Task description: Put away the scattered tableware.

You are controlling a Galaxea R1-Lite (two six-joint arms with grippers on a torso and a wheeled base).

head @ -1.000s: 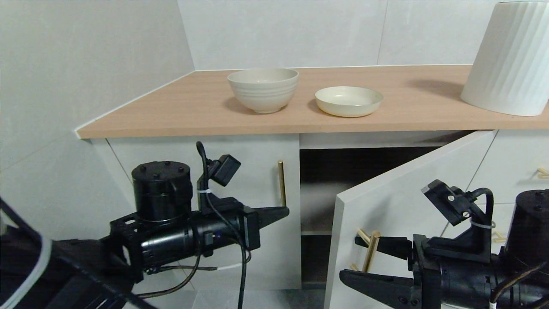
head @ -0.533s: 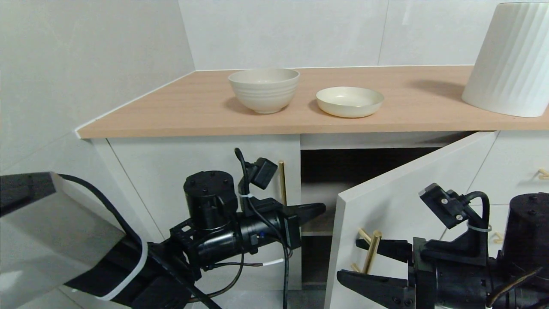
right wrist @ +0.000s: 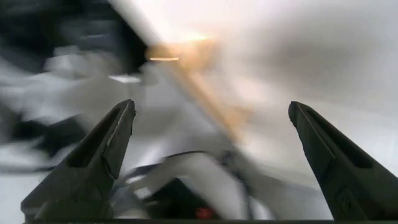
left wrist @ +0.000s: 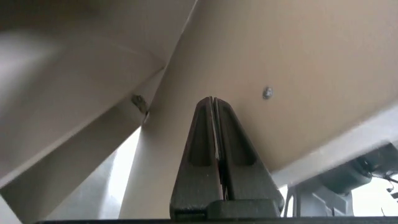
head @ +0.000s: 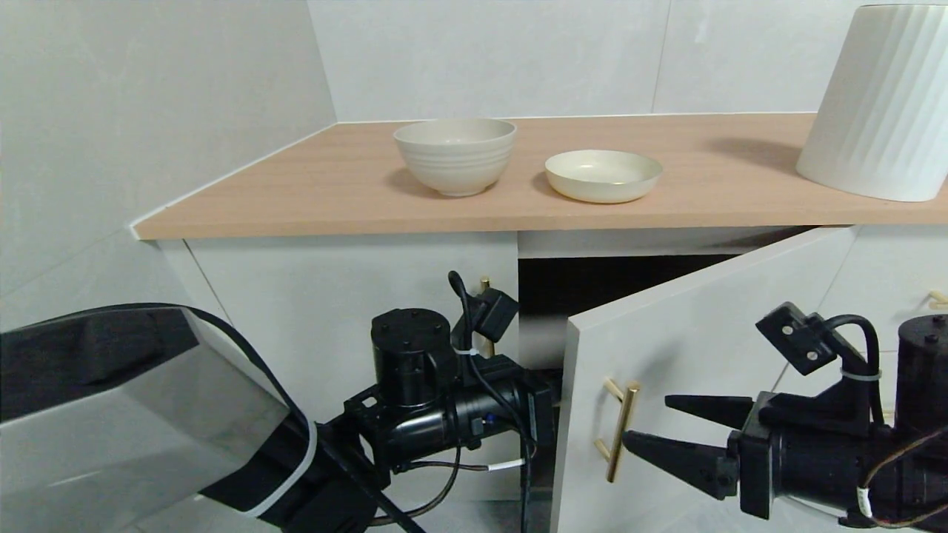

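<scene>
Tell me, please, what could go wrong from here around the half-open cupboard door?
1. The left claw, shut, sits in the cupboard opening close behind the door. A hard outward push could swing the door into the right claw.
2. The right claw is open just beside the handle and does not grip it. The door therefore hangs unheld and might drift back onto the left arm.

— What do we list on the wooden countertop (head: 311,192)?
— We count three items: one deep bowl (head: 455,155); one shallow dish (head: 603,175) just beside it; one ribbed white container (head: 881,104), well apart, at the right end.
</scene>
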